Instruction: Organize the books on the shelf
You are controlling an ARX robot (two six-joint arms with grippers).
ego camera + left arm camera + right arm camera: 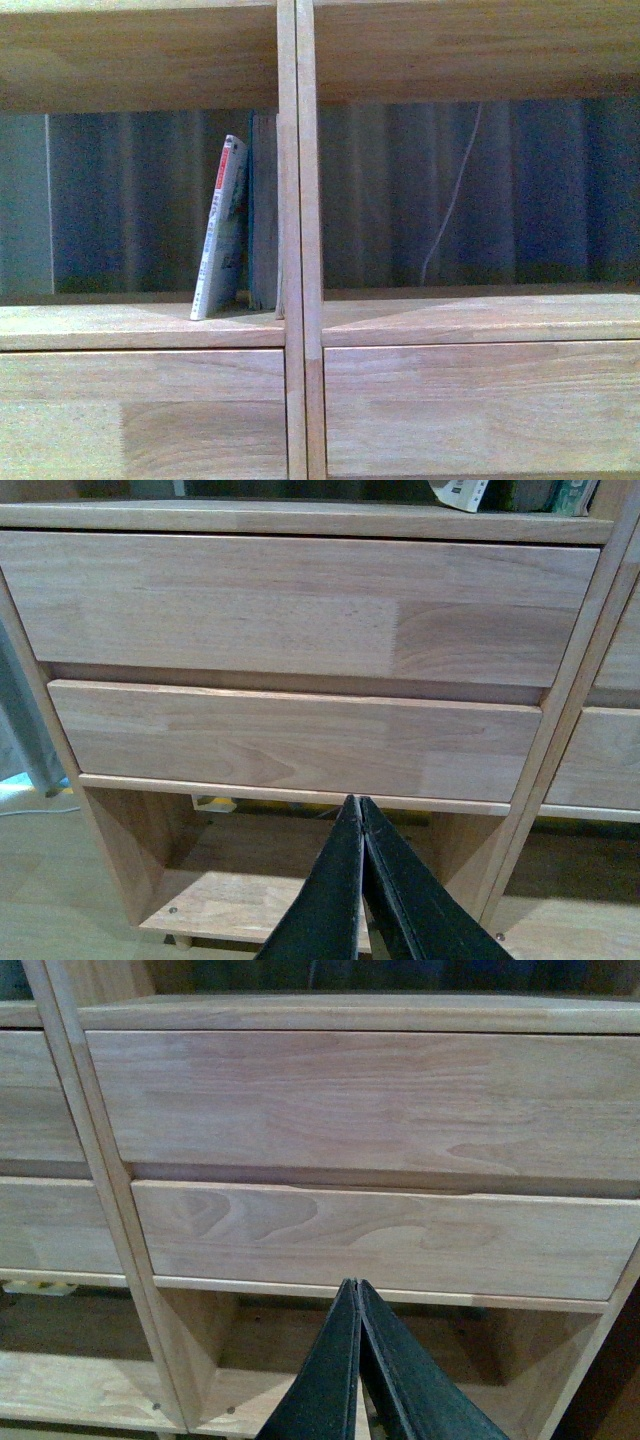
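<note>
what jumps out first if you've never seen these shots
A white paperback leans tilted in the left compartment of the light-wood shelf, toward a slim dark book standing by the centre divider; the right compartment holds no books. Lower down, both wrist views show the left gripper and right gripper shut, facing the drawer fronts.

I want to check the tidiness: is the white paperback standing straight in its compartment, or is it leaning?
Leaning. In the front view the white paperback tilts, its top toward the slim dark book beside the shelf's centre post, its foot further left on the board.
</note>
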